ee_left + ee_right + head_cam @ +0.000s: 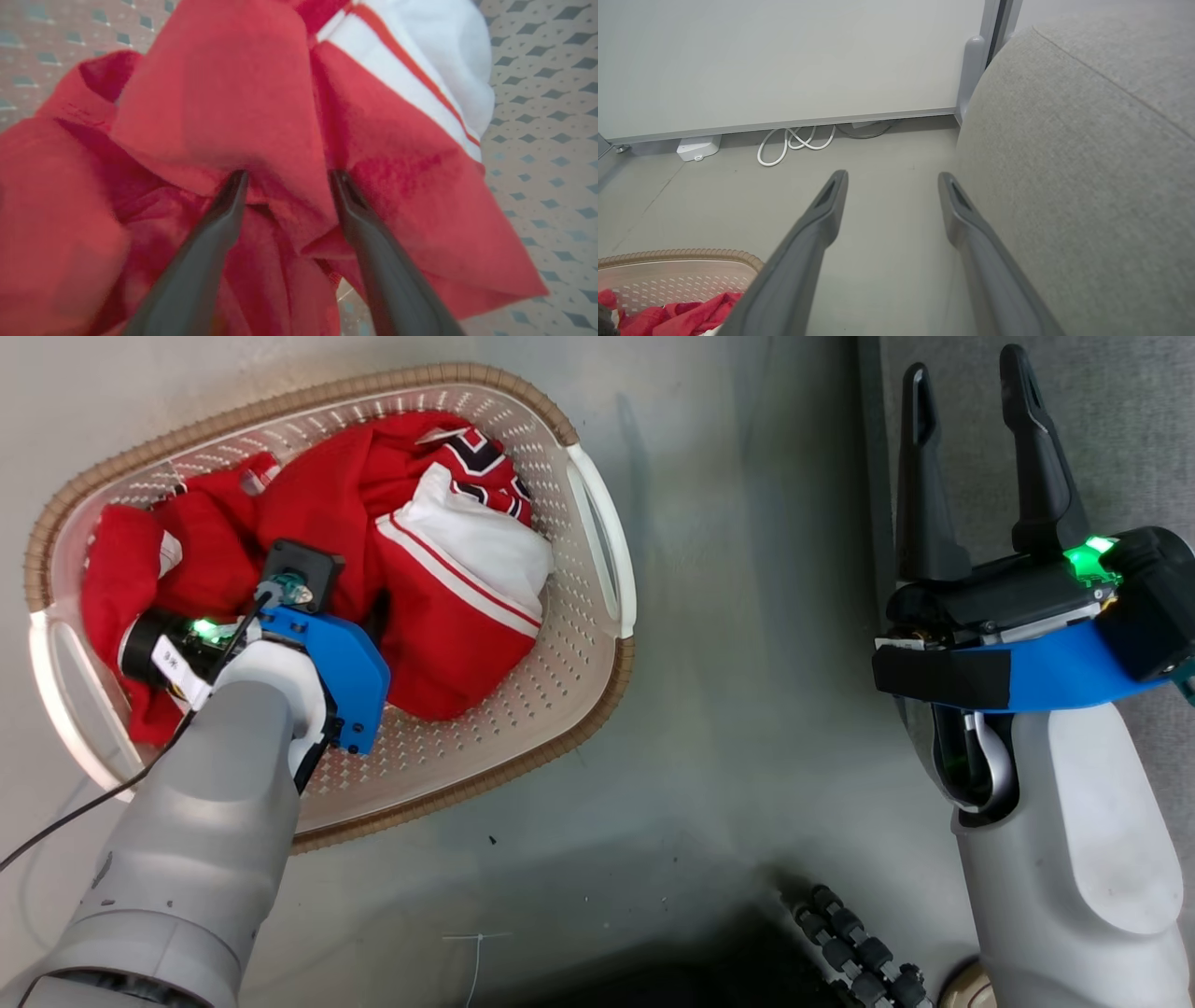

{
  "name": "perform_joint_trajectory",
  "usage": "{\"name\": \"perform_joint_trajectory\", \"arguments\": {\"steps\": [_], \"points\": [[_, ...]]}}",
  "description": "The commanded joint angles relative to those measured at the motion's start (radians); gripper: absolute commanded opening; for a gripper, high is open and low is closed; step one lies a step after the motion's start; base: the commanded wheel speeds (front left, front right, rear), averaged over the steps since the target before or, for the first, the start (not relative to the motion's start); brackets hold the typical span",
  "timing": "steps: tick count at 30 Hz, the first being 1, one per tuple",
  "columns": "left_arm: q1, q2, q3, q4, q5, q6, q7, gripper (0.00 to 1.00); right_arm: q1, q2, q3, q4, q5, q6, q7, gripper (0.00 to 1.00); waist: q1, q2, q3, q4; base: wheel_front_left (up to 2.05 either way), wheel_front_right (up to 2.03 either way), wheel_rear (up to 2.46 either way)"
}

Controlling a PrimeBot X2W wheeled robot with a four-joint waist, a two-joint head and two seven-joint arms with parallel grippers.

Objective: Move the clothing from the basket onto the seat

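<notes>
We are looking down on one rounded basket (308,397) of cream perforated plastic with a brown woven-look rim, sitting on smooth grey floor (747,663). A wide bare strip of floor is lying open between its right handle and the straight edge of one grey woven seat (1120,429). The clothing (336,495) is lying crumpled inside the basket as one soft red heap with a white striped panel; we cannot count the garments. Our left gripper (289,177) is reaching into the heap, its two fingers spread apart and pressing into red folds, a ridge of cloth bulging between them. Our right gripper (968,373) is hovering by the seat's edge, its two fingers parted and holding nothing.
</notes>
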Motion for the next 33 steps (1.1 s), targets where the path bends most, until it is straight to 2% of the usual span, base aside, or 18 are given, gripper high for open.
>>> {"name": "perform_joint_trajectory", "arguments": {"steps": [1,7,8,9,10,23,33], "points": [[-0.013,0.006,-0.003,0.003,-0.002,-0.001,0.009,1.0,-0.02,-0.002,-0.002,-0.007,0.004,0.0,0.0,1.0,-0.0001,-0.0001,0.01,-0.001,0.0,0.0,0.0],[-0.021,0.001,-0.026,0.004,-0.004,-0.003,0.055,1.0,-0.024,-0.002,-0.003,-0.014,0.015,0.0,0.0,1.0,-0.0001,-0.0001,0.033,-0.001,0.0,0.0,0.0],[-0.023,0.001,-0.032,0.004,-0.004,-0.004,0.061,0.72,-0.024,-0.002,-0.003,-0.014,0.017,0.0,0.0,1.0,-0.0001,-0.0001,0.036,-0.001,0.0,0.0,0.0],[-0.025,0.0,-0.039,0.004,-0.002,-0.004,0.066,0.08,-0.024,-0.002,-0.003,-0.014,0.017,0.0,0.0,1.0,-0.0001,-0.0001,0.038,-0.001,0.0,0.0,0.0],[-0.024,-0.002,-0.051,0.004,0.0,-0.004,0.075,0.0,-0.025,-0.002,-0.003,-0.014,0.018,0.0,0.0,1.0,-0.0001,-0.0001,0.039,-0.001,0.0,0.0,0.0],[-0.003,-0.026,-0.129,-0.007,-0.071,-0.005,0.047,0.0,-0.02,-0.002,-0.008,0.0,0.006,0.0,0.0,1.0,-0.0001,-0.0001,-0.001,0.017,0.0,0.0,0.0],[0.046,-0.058,-0.247,-0.091,-0.183,-0.005,-0.025,0.0,0.01,-0.002,-0.02,0.027,-0.035,0.0,0.0,1.0,-0.0001,-0.0001,-0.098,0.066,0.0,0.0,0.0]]}}
